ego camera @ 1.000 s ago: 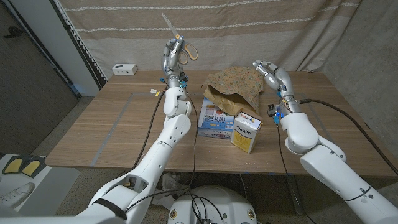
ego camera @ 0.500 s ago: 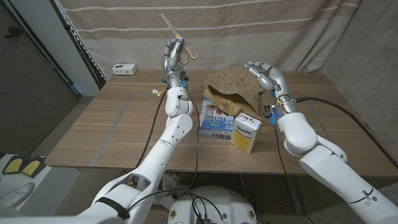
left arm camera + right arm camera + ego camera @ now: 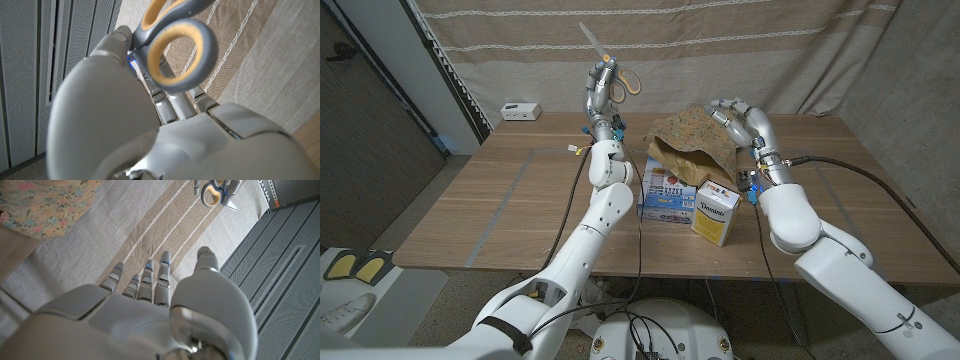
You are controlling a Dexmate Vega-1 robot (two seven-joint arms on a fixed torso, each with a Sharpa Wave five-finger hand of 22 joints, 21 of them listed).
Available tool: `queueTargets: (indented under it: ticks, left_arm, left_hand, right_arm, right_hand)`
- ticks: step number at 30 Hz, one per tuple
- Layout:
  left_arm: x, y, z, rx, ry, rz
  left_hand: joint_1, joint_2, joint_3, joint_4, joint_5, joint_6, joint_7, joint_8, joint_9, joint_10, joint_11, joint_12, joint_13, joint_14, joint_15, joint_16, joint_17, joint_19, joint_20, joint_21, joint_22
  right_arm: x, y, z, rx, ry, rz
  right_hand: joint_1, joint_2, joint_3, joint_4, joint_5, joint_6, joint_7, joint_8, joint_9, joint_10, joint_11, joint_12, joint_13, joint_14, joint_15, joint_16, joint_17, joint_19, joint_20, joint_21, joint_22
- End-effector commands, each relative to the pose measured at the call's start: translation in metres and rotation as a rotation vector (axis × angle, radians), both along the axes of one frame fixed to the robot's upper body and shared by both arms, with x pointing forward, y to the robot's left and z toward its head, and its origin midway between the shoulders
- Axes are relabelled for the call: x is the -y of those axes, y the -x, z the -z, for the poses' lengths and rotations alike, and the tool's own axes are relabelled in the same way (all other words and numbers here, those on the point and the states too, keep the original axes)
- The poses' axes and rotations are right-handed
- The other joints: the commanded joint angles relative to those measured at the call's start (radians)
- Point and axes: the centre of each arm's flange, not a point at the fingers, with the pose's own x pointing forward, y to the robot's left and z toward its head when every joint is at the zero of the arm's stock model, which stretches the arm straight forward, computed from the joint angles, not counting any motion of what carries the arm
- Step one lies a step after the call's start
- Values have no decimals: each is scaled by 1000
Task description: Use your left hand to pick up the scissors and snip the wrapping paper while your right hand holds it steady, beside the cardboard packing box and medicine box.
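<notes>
The counter (image 3: pixel 500 200) is matt wood; the robot hand (image 3: pixel 150 125) smooth grey plastic; the scissors (image 3: pixel 610 62) have a metal blade; the curtain (image 3: pixel 150 225) is coarse woven cloth.

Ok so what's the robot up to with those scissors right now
The left hand holds the scissors up in the air, blades pointing upward, away from the paper. The right hand is at the far right edge of the floral wrapping paper, open, and no grip on it is visible. The paper lies draped behind the cardboard packing box and the medicine box on the wooden table. No cut has started.
</notes>
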Motion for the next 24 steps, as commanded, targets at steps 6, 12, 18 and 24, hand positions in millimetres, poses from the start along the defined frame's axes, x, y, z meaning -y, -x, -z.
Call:
queueTargets:
  ticks: [6, 12, 18, 24]
  left_arm:
    - [11, -4, -4, 17, 13, 49]
    - [18, -9, -6, 25, 15, 76]
    - [21, -15, -7, 25, 20, 97]
    - [25, -22, -9, 22, 28, 122]
  left_hand:
    - [46, 57, 25, 46, -22, 2, -4, -13, -34, 21, -28, -10, -36, 59, -10, -35, -55, 46, -140, 7, -43]
    - [46, 57, 25, 46, -22, 2, -4, -13, -34, 21, -28, -10, -36, 59, -10, -35, -55, 46, -140, 7, -43]
    - [46, 57, 25, 46, -22, 2, -4, -13, -34, 21, -28, -10, -36, 59, -10, -35, -55, 46, -140, 7, -43]
    - [46, 57, 25, 46, -22, 2, -4, -13, -34, 21, -28, -10, -36, 59, -10, -35, -55, 46, -140, 7, -43]
  right_arm:
    - [-14, -1, 1, 12, -1, 6]
    - [-15, -3, 1, -3, 0, -11]
    - [-18, -3, 0, -3, 16, -16]
    - [-23, -4, -3, 7, 27, -12]
  right_hand:
    - [34, -1, 16, 3, -9, 12, 1, -8, 5, -19, 10, -15, 1, -4, 14, -8, 1, -26, 43, -19, 2]
    - [47, -1, 23, 7, -12, 32, -44, -10, 6, -39, 9, -26, 1, -20, 18, -11, 2, -40, 45, -26, 2]
    - [56, 0, 29, 8, -14, 23, -44, -19, 6, -59, 11, -36, 2, -34, 25, -13, 2, -47, 46, -30, 2]
    - [61, 1, 32, 10, -15, 16, -44, -26, 7, -78, 16, -44, 2, -44, 33, -14, 2, -52, 47, -32, 2]
